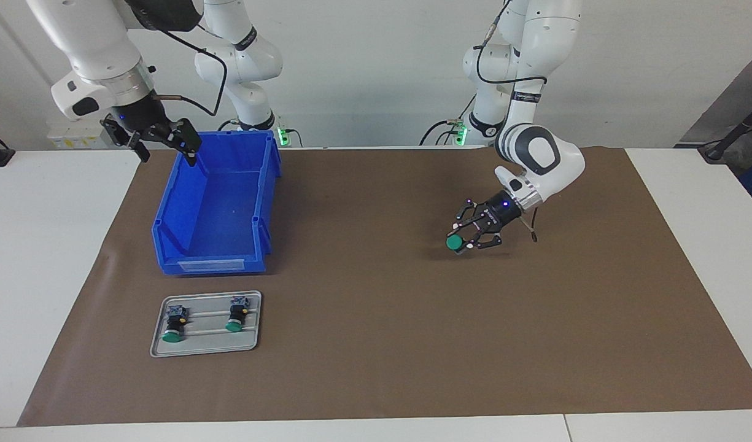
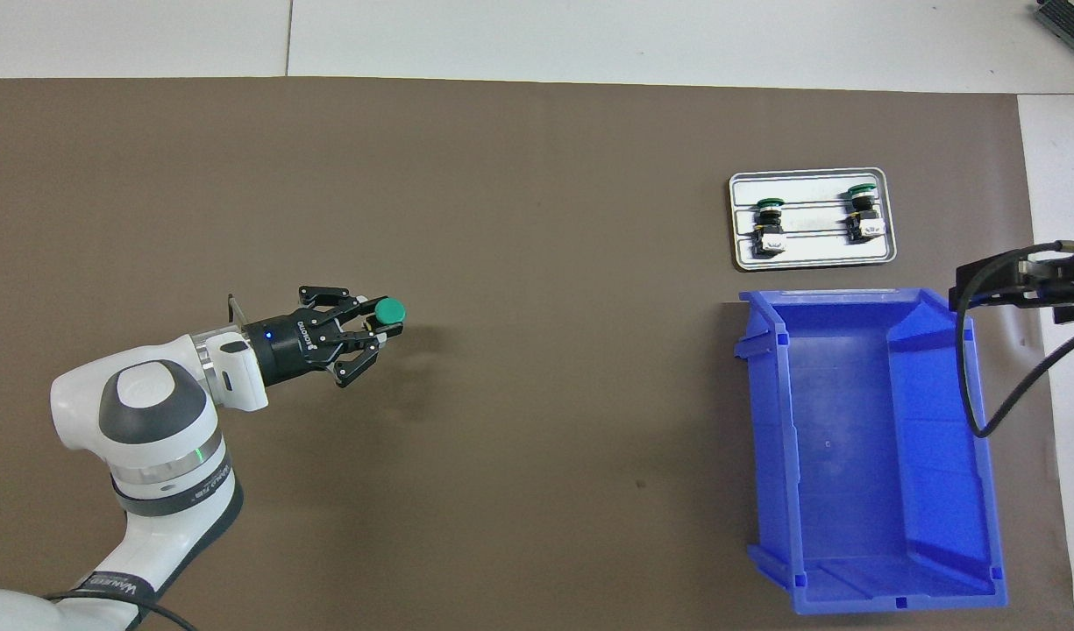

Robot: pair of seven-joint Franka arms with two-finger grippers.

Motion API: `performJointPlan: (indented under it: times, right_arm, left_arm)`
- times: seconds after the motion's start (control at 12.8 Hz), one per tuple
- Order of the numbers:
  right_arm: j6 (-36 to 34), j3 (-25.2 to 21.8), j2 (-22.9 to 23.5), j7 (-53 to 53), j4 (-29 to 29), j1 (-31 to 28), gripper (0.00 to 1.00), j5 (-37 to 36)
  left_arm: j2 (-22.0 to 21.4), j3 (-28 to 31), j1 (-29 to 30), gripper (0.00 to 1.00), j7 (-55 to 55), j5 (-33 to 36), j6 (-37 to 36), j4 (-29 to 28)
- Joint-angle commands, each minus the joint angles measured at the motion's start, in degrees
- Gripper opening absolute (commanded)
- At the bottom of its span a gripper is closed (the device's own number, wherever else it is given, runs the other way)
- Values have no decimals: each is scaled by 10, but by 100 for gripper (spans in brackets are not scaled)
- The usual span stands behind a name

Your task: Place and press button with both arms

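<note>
The button [image 1: 455, 243] is clamped in the left gripper [image 1: 468, 236] jaws, above bare brown mat [image 1: 376, 294] at the left arm's end of the desk [image 1: 44, 245]. Right gripper [image 1: 161, 138] – jaws released – hangs over the blue bin [image 1: 216, 209] edge.

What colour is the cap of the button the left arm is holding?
Green; the button's cap shows best in the overhead view.

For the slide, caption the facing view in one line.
Left claw holds a green-capped button over the brown mat; right claw waits open above the blue bin, two buttons remaining on the tray.
</note>
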Motion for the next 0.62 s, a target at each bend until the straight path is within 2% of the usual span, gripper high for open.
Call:
performJointPlan:
  times: [0.0, 0.23, 0.55]
  right_arm:
    - [-4, 1, -10, -12, -9, -2, 100, 9]
    - [-4, 1, -10, -12, -10, -2, 100, 9]
    - [-4, 1, -10, -12, -10, -2, 100, 9]
  left_arm:
    - [-18, -4, 40, 0, 109, -50, -64, -52]
    - [4, -4, 117, 0, 188, -78, -229, -90]
    - [4, -3, 136, 0, 236, -79, -257, -132]
